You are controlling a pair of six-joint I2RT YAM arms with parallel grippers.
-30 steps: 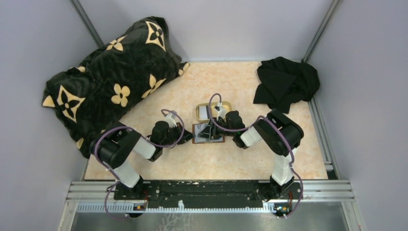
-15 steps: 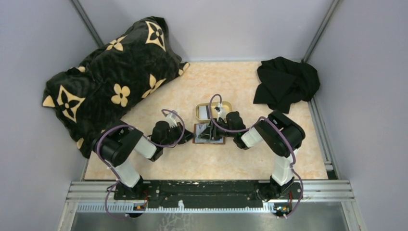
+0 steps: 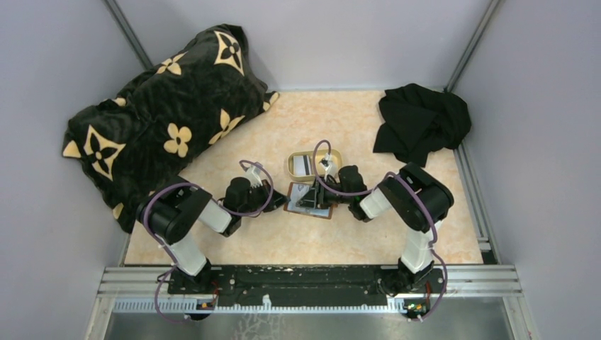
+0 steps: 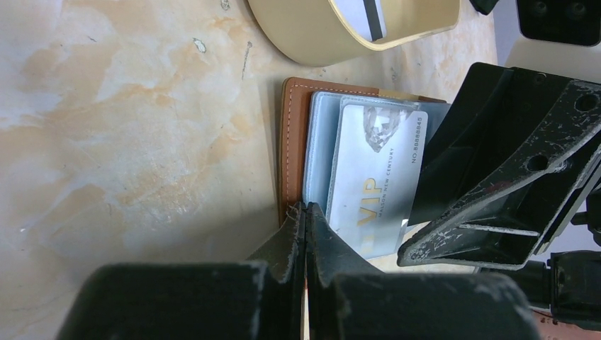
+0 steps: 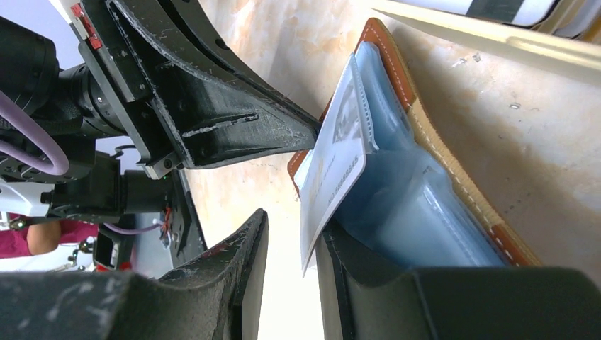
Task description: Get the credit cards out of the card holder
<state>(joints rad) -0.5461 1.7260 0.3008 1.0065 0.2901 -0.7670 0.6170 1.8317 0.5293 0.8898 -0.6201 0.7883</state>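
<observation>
The card holder (image 5: 400, 195) lies open on the table (image 4: 127, 134), just in front of the tan tray (image 4: 322, 46), and it sits between the two arms. The left gripper (image 4: 305, 216) comes from the left side. Its fingers are together, and they seem to pinch the brown border of the card holder at its left edge, so that it is pressed in place.

A white card (image 5: 339, 159) with gold letters stands tilted out of the pale blue pocket. One edge is inside the pocket and the free edge points to the right arm. The right gripper (image 5: 292, 228) has its fingers apart around this free edge. One finger lies against the card's underside, and between the other finger and the card there is a clear gap, so the card is not yet clamped.

In my judgement the next move depends on this relation: the free edge of the card is already inside the right gripper's opening, and the pocket opens toward that arm. The right arm is therefore the nearer one. It needs to close on the card and pull it away from the left gripper, along the plane of the card. If it pulls at an angle, the card may bend or may drag the card holder.
</observation>
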